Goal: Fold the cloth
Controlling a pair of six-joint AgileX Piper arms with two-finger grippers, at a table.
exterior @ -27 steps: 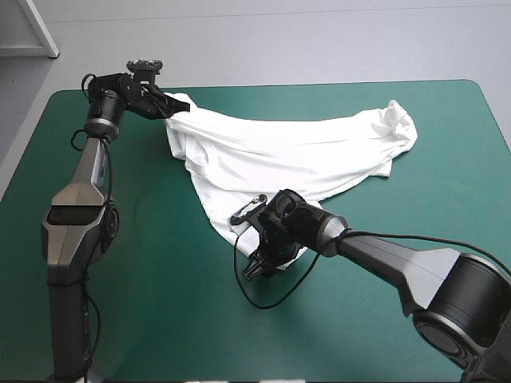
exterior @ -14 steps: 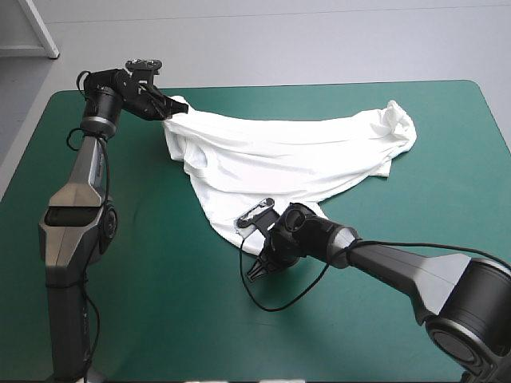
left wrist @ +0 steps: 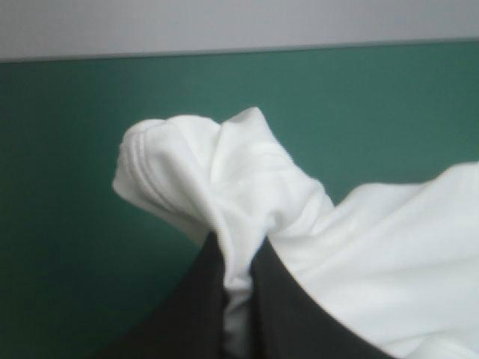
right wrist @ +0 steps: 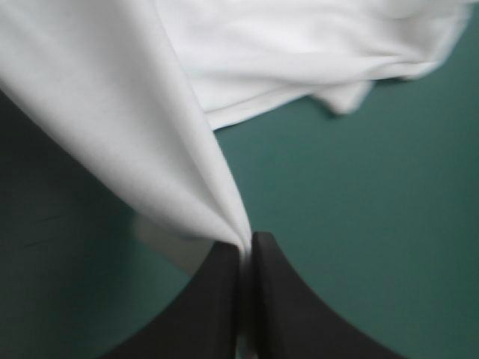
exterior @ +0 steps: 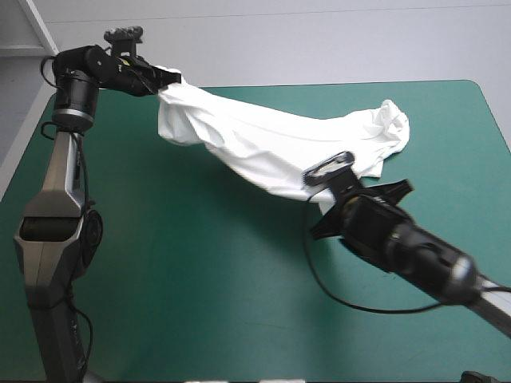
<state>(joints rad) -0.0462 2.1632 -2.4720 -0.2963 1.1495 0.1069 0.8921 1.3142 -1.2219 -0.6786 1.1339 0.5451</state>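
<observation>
Left end effector (left wrist: 238, 253) clamps bunched T-shirt (exterior: 271, 144) | right end effector (right wrist: 245, 241): perhaps hem

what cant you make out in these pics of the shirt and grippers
- Left wrist view: which part of the white short-sleeved T-shirt the left gripper pinches; cloth bunched.
- Right wrist view: the cloth in the right gripper is blurred, its edges cut off.
- High view: where the right gripper meets the T-shirt, hidden by its own wrist; the teal-green table cover beneath the cloth.
</observation>
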